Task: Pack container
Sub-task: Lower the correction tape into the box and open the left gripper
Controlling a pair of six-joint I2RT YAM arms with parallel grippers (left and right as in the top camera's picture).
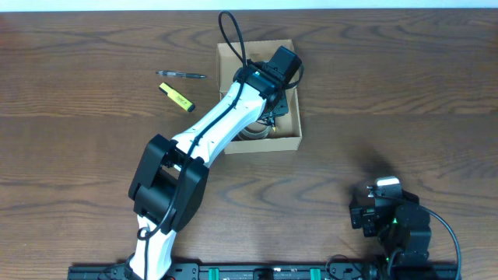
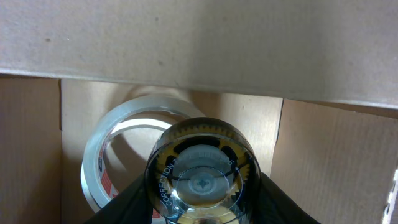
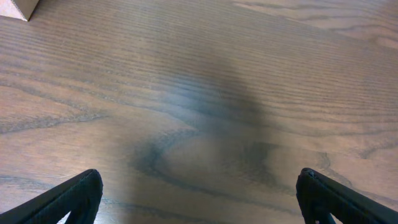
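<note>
The tan cardboard container (image 1: 233, 58) stands open at the table's back centre. My left gripper (image 2: 199, 202) reaches into it and is shut on a round clear correction tape dispenser (image 2: 200, 171). A clear packing tape roll (image 2: 118, 140) lies on the container floor just in front of and left of the dispenser; it also shows in the overhead view (image 1: 255, 134). The container's inner wall (image 2: 199, 43) fills the top of the left wrist view. My right gripper (image 3: 199, 199) is open and empty over bare table at the front right, and shows in the overhead view (image 1: 372, 211).
A black pen (image 1: 180, 75) and a yellow highlighter (image 1: 177, 96) lie on the wood table (image 1: 389, 101) left of the container. A corner of the container (image 3: 18, 7) shows at the top left of the right wrist view.
</note>
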